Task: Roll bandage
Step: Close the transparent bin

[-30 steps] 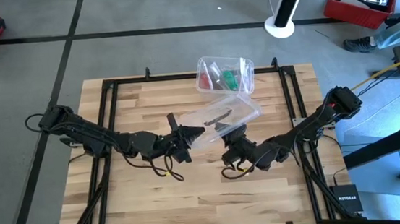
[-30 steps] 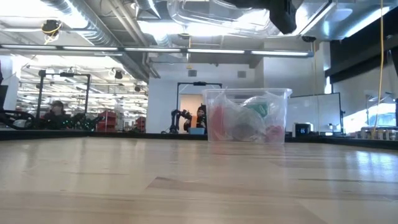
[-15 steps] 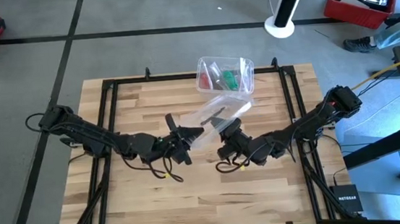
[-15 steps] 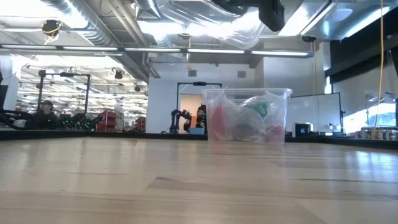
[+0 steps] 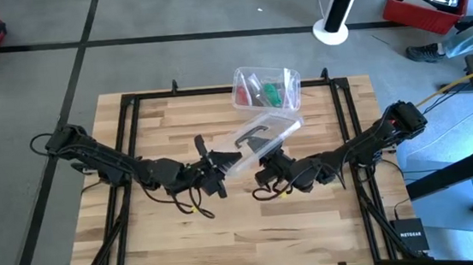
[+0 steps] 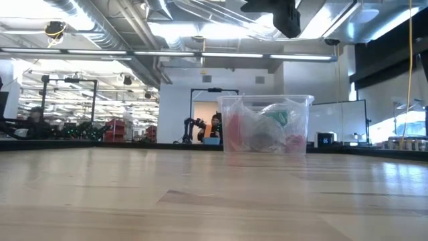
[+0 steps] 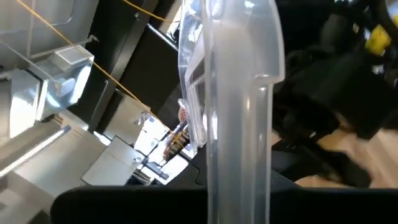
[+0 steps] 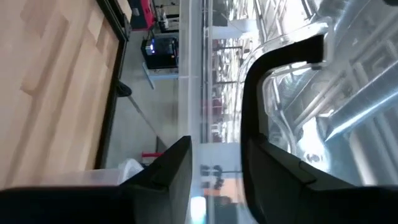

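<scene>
Wood worktop (image 5: 142, 235), lid (image 5: 263, 136) off the clear box (image 5: 265, 89), held up mid-air
Left tool (image 5: 226, 160) clamped on lid; right tool (image 5: 258, 154) half-open at its edge. Bandage (image 5: 272, 91) in box; next: park lid, reach in

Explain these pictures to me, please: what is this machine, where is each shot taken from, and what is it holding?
These are two dark robot arms working at a wooden table. One picture looks straight down from above. One looks level across the tabletop into the room behind. The other two come from cameras on the arms' wrists, looking past their own fingers.

From above, the left gripper and the right gripper meet over the middle of the table. Each is closed on one end of a clear lid, which they hold up in the air between them. Both wrist views show that lid close up.

At the table's far edge stands an open clear box with pinkish and green contents. The green piece inside is probably the bandage to be rolled; it is not out yet.
</scene>
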`<action>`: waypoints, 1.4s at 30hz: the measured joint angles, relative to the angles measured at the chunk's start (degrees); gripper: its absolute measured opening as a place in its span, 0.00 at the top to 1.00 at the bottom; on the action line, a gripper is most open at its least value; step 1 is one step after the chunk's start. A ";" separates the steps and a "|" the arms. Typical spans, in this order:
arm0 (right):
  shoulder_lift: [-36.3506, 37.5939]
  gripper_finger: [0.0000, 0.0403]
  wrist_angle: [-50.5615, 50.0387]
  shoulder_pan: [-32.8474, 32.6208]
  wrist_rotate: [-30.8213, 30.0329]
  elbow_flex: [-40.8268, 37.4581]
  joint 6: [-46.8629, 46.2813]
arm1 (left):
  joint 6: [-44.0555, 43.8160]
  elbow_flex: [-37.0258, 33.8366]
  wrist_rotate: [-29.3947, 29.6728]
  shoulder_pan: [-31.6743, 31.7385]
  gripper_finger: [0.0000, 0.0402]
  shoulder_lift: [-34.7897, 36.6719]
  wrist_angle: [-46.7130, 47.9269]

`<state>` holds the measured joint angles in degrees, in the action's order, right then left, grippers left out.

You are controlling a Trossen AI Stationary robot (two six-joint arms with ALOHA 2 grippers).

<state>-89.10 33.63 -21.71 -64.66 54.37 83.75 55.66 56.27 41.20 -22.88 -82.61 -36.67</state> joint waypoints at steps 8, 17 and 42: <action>-0.02 0.61 2.67 -4.60 -2.95 0.00 -5.11 | 18.33 0.07 1.66 -0.30 0.99 0.47 -1.92; -0.02 0.61 6.70 -6.72 -3.10 0.00 4.19 | 18.71 0.02 1.90 -0.83 0.99 0.66 -1.51; -0.02 0.61 9.93 -3.09 -1.23 2.91 14.23 | 13.95 0.84 4.04 -2.37 0.99 0.83 -3.18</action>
<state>-89.12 43.55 -24.80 -65.89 57.28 97.97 69.62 57.11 45.24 -25.25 -81.78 -39.85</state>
